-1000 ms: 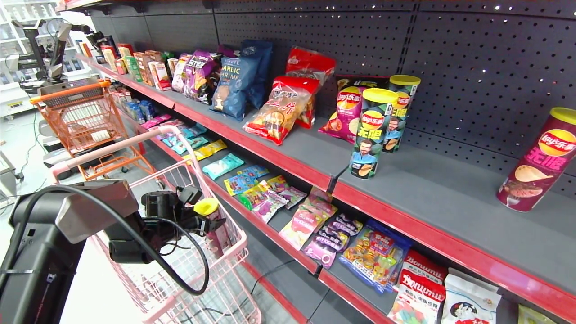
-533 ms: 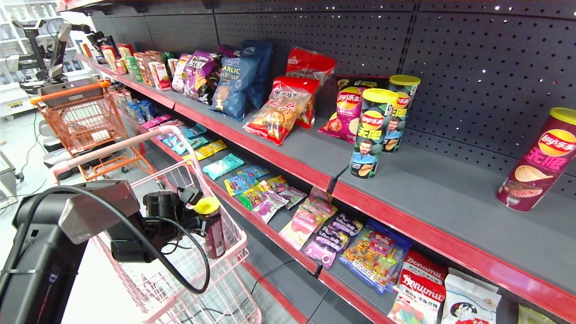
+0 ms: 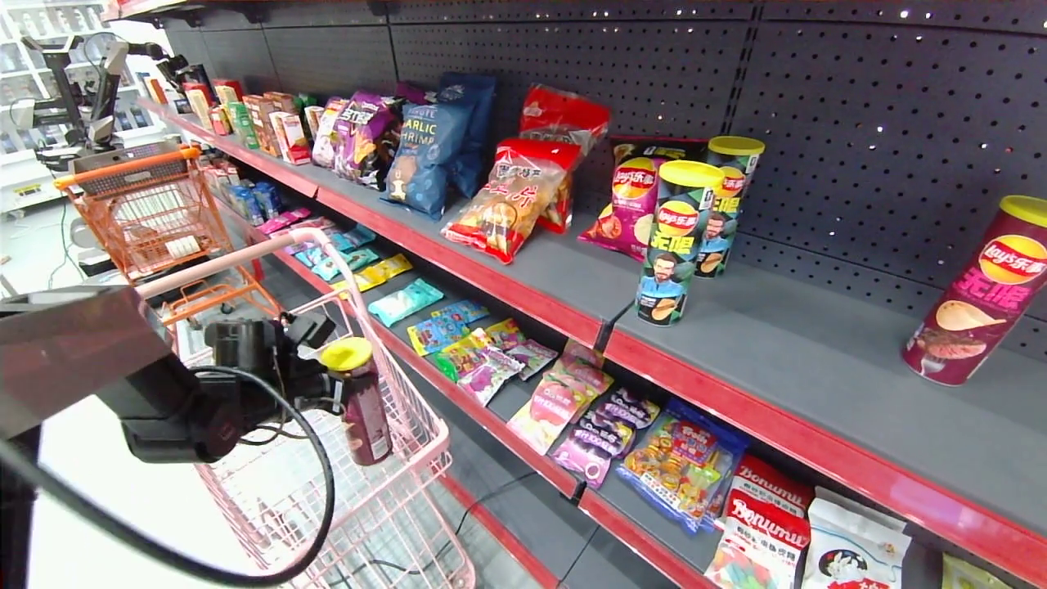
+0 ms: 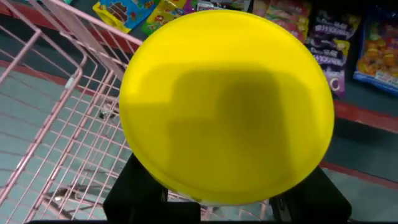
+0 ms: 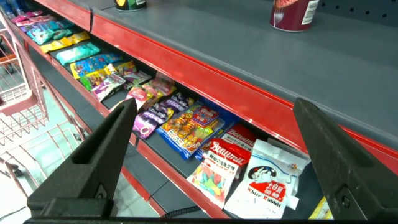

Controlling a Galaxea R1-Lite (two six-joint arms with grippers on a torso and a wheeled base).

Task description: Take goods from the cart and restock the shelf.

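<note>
The shelf [image 3: 818, 360] carried three upright chip cans: two dark cans [image 3: 675, 237] near its middle and one maroon can [image 3: 973, 294] toward its right end. Over the pink cart [image 3: 409, 458], near its shelf-side rim, the left gripper [image 3: 327, 383] pinched a fourth can [image 3: 366, 413] just under its yellow lid [image 4: 227, 99]. It probably needed lifting clear of the wires, upright, then setting beside its maroon twin. The right gripper [image 5: 214, 109] hung spread and empty.
</note>
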